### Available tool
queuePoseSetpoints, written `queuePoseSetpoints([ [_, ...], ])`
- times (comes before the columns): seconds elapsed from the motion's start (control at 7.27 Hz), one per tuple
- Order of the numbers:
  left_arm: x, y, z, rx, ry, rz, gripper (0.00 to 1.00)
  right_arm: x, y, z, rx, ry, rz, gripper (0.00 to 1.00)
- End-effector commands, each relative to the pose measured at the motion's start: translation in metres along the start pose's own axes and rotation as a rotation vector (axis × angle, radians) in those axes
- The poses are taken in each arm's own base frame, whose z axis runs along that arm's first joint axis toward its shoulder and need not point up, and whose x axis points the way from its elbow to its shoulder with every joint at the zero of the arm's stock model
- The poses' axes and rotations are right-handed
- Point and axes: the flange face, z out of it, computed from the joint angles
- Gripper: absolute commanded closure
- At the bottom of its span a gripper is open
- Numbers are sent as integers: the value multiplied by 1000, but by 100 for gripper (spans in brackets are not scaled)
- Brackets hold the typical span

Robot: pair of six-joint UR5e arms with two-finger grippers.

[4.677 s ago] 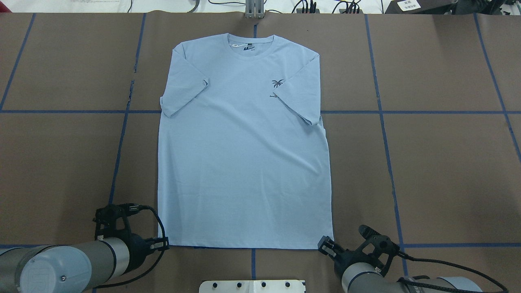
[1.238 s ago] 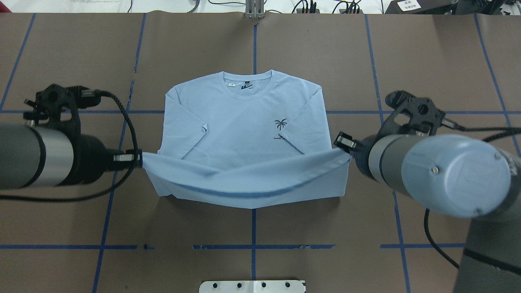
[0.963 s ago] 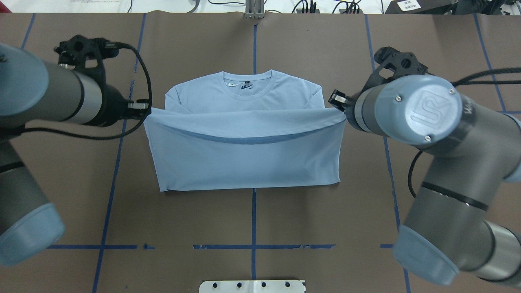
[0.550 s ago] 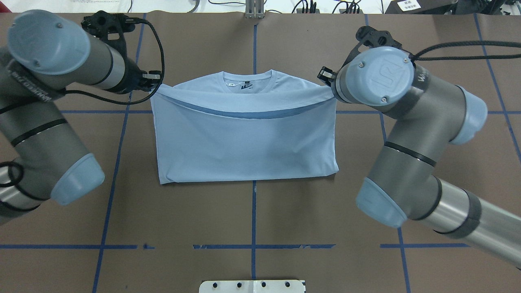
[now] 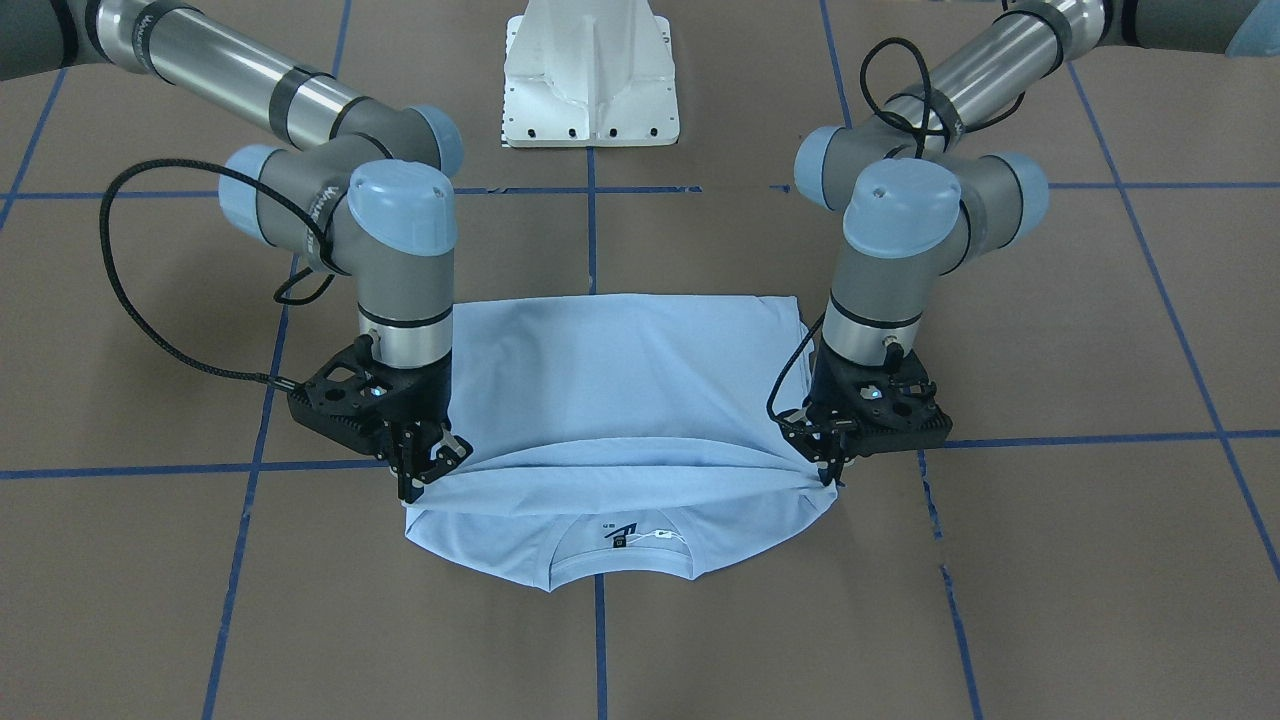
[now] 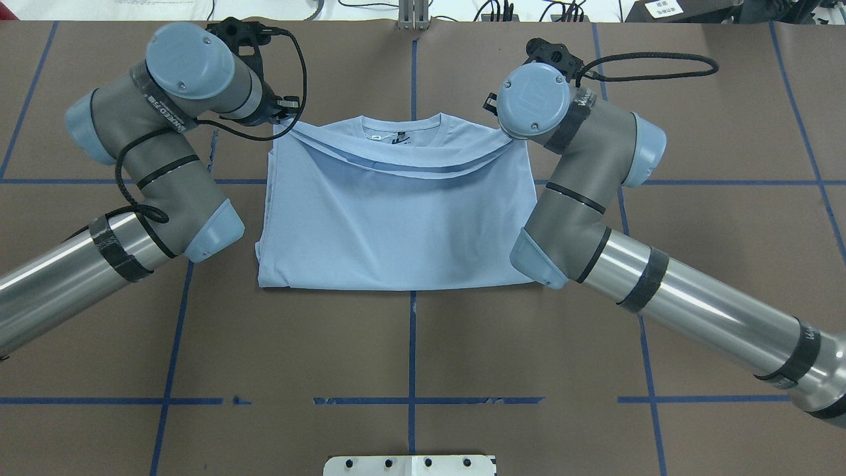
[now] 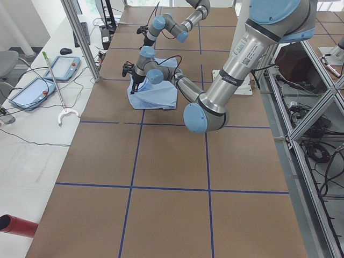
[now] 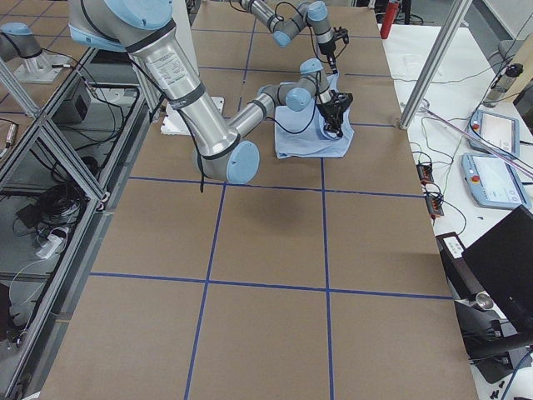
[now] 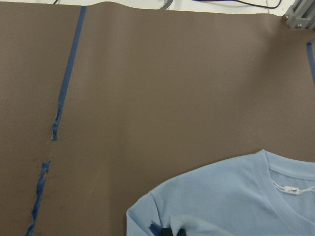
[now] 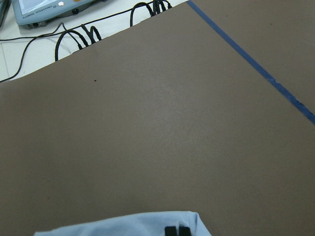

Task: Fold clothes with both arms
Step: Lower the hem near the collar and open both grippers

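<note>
Hem (image 5: 620, 452) now by collar (image 5: 620, 560), front-view pinch

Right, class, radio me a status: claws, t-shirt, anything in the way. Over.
Left claw and right claw shut on t-shirt hem corners. Folded in half, hem just short of collar. Nothing in the way.

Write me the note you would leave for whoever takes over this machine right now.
Grippers: left gripper shut on one corner of the t-shirt hem; right gripper shut on the other corner.
Things: t-shirt lies mid-table, bottom half folded up over the chest, hem held just short of the collar.
Done: first fold carried over.
Left: lower the hem, let go, then probably more folds.
</note>
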Motion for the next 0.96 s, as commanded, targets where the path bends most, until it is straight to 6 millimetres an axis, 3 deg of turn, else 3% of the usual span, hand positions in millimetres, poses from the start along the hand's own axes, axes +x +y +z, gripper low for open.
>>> queuePoseSetpoints([
  [0.0,-13,-1,37,4,-9,-2,100,-2,-5,32,5,17,-17,100],
  [0.41,-16,1,40,1,-10,6,100,1,-23,32,8,19,-30,100],
  [0.55,-17,1,41,0,-9,7,96,2,-26,32,8,20,-28,76],
  [0.69,-23,3,41,-2,-14,101,10,1,-28,31,4,19,-38,1],
  [0.83,-24,0,29,13,1,173,0,2,-38,28,-3,15,-55,0],
])
